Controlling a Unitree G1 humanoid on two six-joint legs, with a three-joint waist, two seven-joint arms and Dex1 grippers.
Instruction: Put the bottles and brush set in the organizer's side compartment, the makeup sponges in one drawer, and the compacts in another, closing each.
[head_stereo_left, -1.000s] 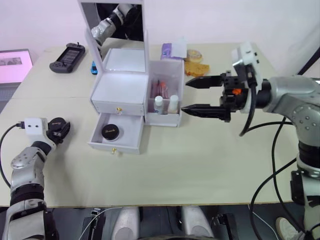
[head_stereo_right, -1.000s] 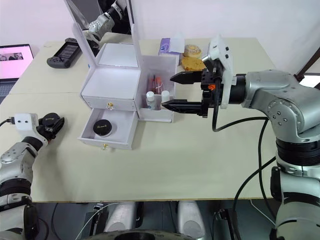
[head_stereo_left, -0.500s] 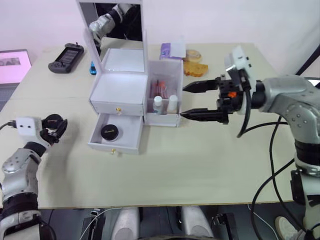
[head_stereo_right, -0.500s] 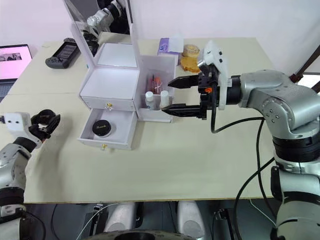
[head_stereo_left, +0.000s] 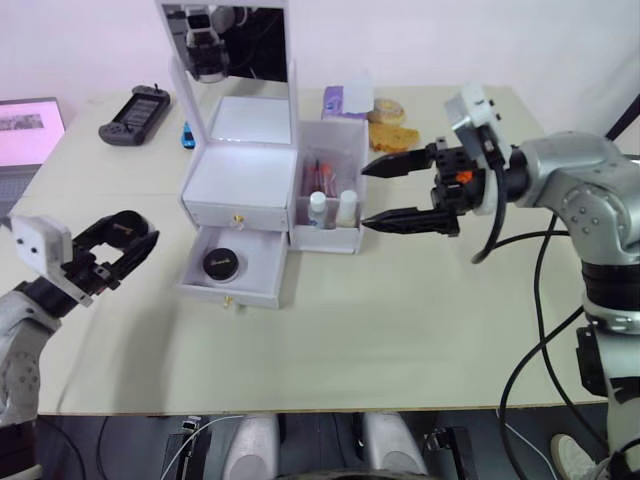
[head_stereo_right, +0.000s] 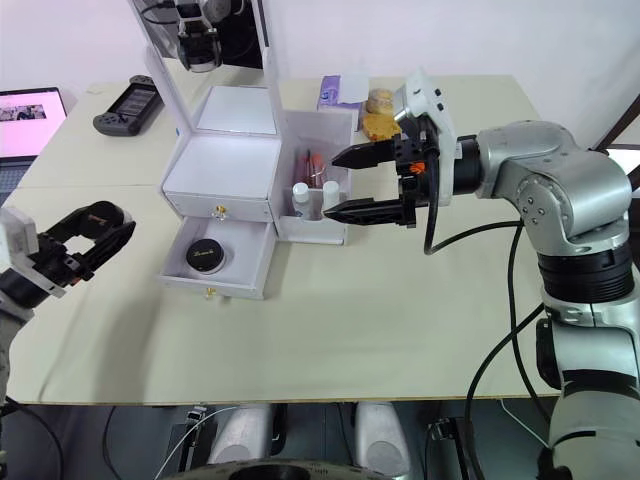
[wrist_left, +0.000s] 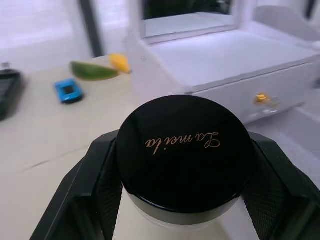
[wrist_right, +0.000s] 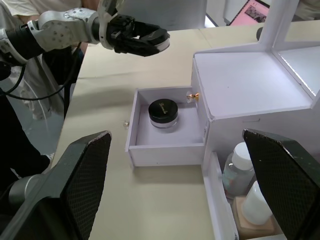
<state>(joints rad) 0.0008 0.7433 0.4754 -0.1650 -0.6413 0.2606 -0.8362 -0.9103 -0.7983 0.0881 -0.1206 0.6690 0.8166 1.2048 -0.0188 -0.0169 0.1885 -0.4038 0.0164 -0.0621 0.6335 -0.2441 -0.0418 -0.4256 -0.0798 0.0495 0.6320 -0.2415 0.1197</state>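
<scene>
L gripper: clamped on a black-lidded compact, held above table, left of open drawer.
Lower drawer: pulled out, 2nd compact inside.
R gripper: fingers spread wide, empty, just beside side compartment.
Side compartment: both bottles upfront, brush set behind.

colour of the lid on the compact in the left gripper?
Black, with gold script lettering on the compact; clearest in the left wrist view.
</scene>
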